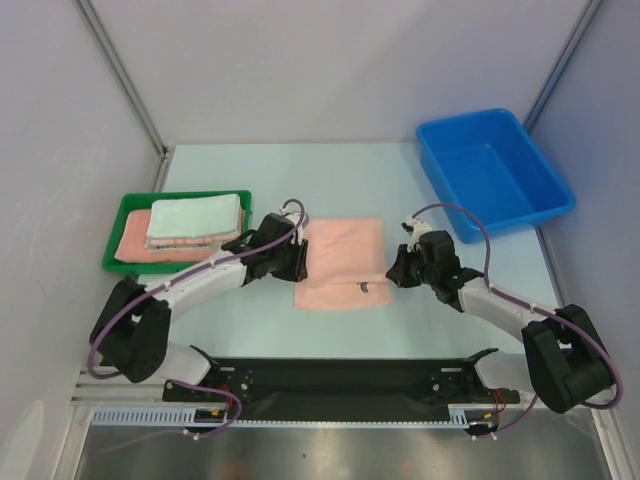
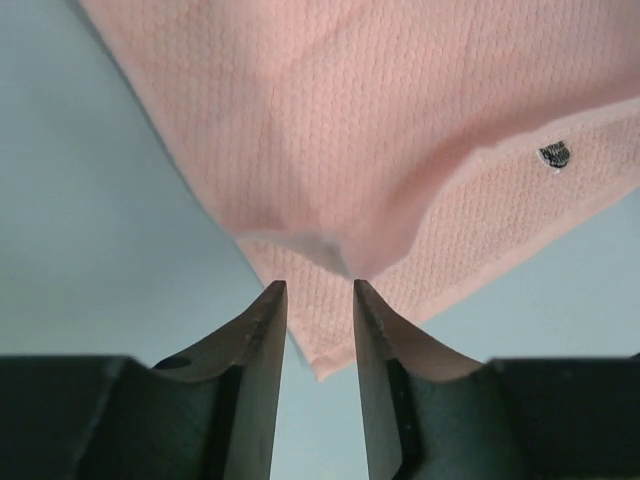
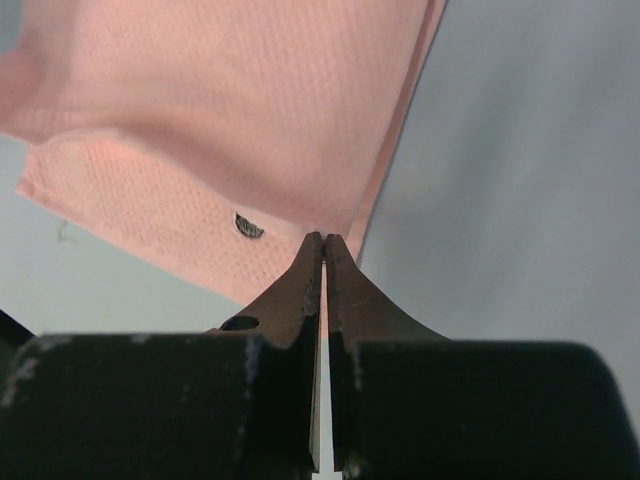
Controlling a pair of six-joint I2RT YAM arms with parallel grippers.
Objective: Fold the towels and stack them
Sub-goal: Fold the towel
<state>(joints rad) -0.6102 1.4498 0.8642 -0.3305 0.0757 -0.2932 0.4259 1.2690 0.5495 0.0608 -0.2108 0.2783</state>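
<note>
One pink towel (image 1: pixel 340 262), small dark tag (image 3: pixel 247 226), lettering unreadable

A pink towel (image 1: pixel 340 262) lies half-folded centrally; a white towel (image 1: pixel 195 220) tops another pink towel (image 1: pixel 135 245).

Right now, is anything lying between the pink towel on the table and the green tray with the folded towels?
Nothing visible except the robot's own left gripper and its arm. They sit in that gap, at the left edge of the pink towel, just beside the green tray.
</note>
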